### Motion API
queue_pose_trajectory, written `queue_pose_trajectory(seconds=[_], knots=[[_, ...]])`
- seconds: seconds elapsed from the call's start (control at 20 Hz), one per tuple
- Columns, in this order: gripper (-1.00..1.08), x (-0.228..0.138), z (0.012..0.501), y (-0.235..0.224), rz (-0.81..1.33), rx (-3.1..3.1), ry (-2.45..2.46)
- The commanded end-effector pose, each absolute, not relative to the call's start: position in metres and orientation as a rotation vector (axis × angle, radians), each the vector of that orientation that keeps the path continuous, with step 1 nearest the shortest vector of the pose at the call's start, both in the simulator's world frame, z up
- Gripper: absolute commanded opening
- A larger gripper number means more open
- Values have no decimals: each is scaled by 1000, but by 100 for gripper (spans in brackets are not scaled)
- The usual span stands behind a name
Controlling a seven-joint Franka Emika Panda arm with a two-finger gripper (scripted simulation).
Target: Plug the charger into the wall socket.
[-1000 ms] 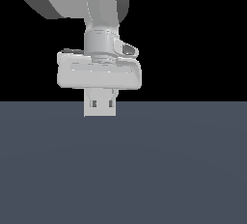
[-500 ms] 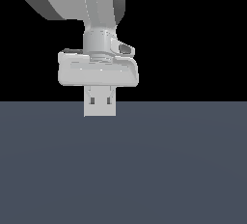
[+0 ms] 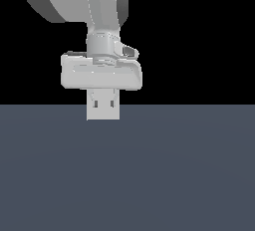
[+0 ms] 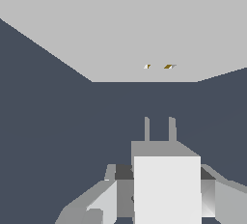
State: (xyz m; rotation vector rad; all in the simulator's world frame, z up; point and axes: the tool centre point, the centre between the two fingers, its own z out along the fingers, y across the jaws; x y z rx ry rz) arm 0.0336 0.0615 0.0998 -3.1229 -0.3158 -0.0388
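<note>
I see the dark grey worktop (image 3: 127, 175) filling the lower half of the exterior view, with black above it. In the wrist view the wall socket (image 4: 123, 25) is a broad pale plate standing ahead of the camera, its two small holes showing as tiny brownish marks near its lower edge. The arm (image 3: 99, 6) comes down from above, and my end effector (image 3: 103, 109) hangs under it, its fingers closed on the charger (image 4: 166, 184). The charger is a plain white block gripped between the pads, its two thin prongs pointing toward the socket and roughly lined up with the holes. A stretch of worktop lies between the prongs and the plate, so they are apart
</note>
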Motion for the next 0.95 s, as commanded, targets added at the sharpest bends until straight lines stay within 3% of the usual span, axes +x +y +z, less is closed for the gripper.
queue_pose_trajectory(seconds=[0.0, 0.9], knots=[[-100, 39, 100, 63, -39, -3123, -316], [-100, 78, 100, 71, -39, -3123, -316]])
